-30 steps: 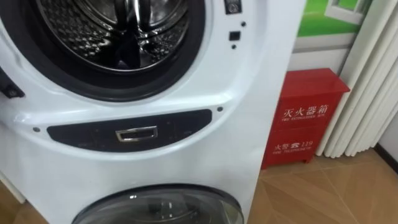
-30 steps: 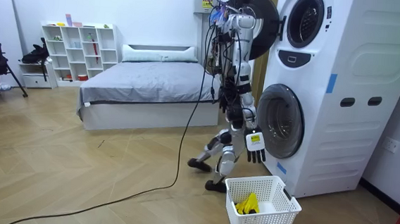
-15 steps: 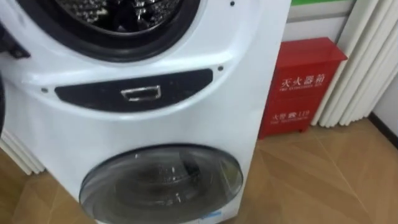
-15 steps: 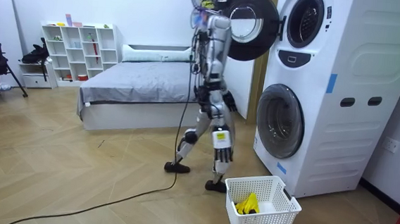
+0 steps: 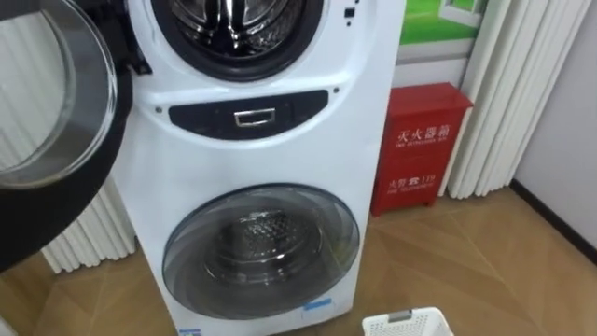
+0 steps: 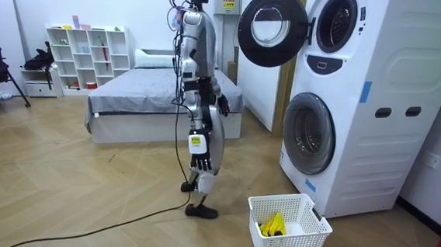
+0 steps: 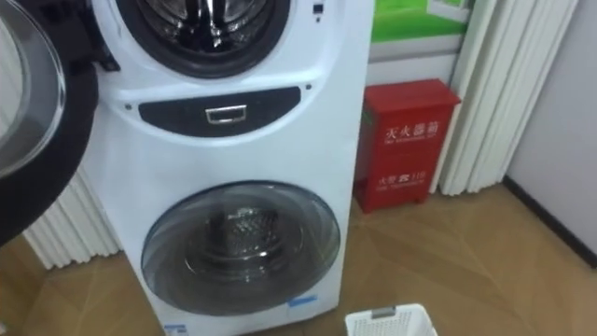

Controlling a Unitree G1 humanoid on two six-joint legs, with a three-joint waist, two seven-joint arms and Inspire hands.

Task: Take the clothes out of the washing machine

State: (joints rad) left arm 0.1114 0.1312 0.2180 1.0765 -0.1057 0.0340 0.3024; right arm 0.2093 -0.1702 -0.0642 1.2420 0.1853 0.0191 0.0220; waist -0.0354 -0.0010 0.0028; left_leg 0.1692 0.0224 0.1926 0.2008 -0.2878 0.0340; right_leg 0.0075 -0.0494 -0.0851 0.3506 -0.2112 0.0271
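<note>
The stacked washing machine (image 6: 362, 102) stands at the room view's right. Its upper door (image 5: 47, 140) hangs open to the left, and the upper drum (image 5: 238, 23) shows bare metal. The lower door (image 5: 261, 250) is closed. On the floor before the machine stands a white basket (image 6: 306, 240) with a yellow cloth (image 6: 274, 223) in it; the basket's rim (image 5: 408, 325) also peeks in at the bottom of the eye views. I stand a few steps from the machine, facing it. My right hand (image 6: 200, 159) hangs open and empty beside my leg. My left hand (image 6: 222, 104) hangs at hip height.
A red fire-equipment box (image 5: 418, 149) stands right of the machine, with pale curtains (image 5: 504, 93) beyond it. Behind me are a bed (image 6: 152, 95) and a white shelf unit (image 6: 85, 56). Wooden floor lies open around the basket.
I have stepped back from the machine toward the room view's left. The eye view has pulled away with me, so the open door and the basket's rim have come into sight.
</note>
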